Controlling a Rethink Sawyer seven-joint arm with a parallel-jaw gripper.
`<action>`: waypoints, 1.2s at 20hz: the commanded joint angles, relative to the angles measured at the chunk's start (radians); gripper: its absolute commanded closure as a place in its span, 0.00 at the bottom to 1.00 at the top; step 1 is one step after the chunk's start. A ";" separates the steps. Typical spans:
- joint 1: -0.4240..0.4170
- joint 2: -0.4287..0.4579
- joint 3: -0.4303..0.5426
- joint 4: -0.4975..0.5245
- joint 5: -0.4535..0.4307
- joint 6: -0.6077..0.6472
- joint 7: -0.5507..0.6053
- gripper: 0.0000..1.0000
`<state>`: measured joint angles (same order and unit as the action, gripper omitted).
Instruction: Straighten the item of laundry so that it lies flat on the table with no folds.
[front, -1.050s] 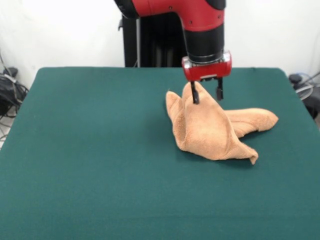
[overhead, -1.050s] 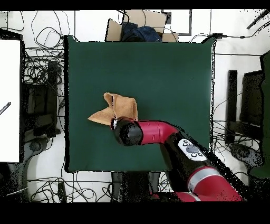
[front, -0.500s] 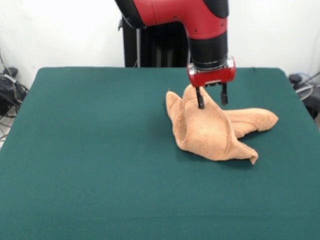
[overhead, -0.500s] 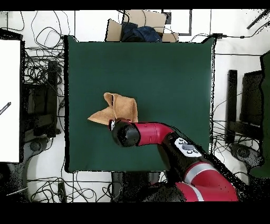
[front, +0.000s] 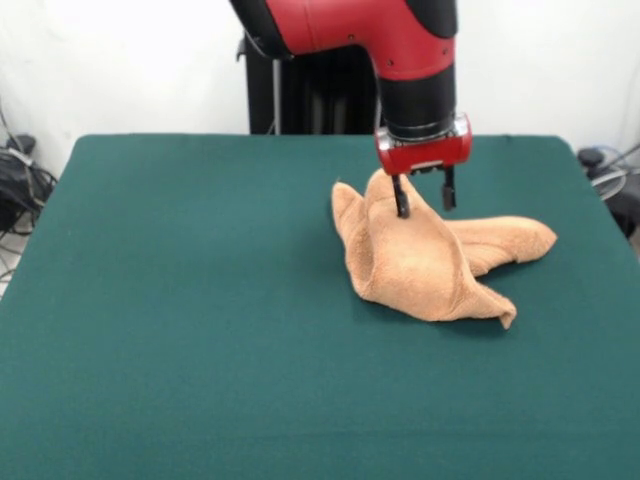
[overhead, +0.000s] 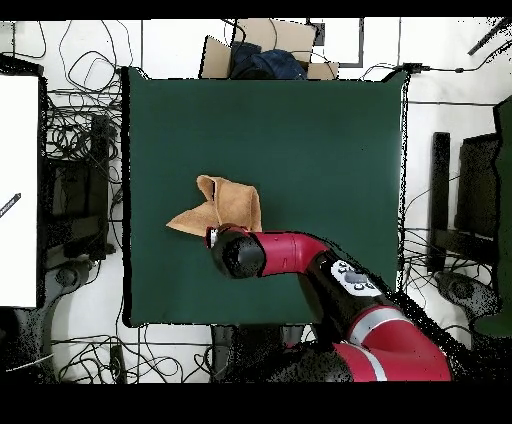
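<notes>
Open gripper (front: 424, 197) seemingly touching towel (front: 430, 258).

Towel (front: 430, 265) on the table (front: 200, 300), bunched, toward 3 o'clock of centre in the front view; gripper (front: 424, 198) directly above its raised peak at 12 o'clock of the heap, fingers apart, one touching the cloth; one flap stretched toward 3 o'clock, another toward 5 o'clock; table bare toward 9 o'clock.

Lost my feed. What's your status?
Gripper open, fingers straddling the towel's peak. Towel crumpled, not flat. Nothing else on the table.
</notes>
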<state>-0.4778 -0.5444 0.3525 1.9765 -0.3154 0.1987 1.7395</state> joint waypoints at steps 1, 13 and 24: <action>0.023 0.057 -0.024 -0.068 -0.063 -0.054 0.067 0.00; 0.050 0.041 -0.054 -0.070 -0.054 -0.070 0.093 1.00; 0.023 -0.065 -0.032 0.007 -0.020 0.002 0.087 0.00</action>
<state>-0.4445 -0.5678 0.3215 1.9870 -0.3153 0.1955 1.7395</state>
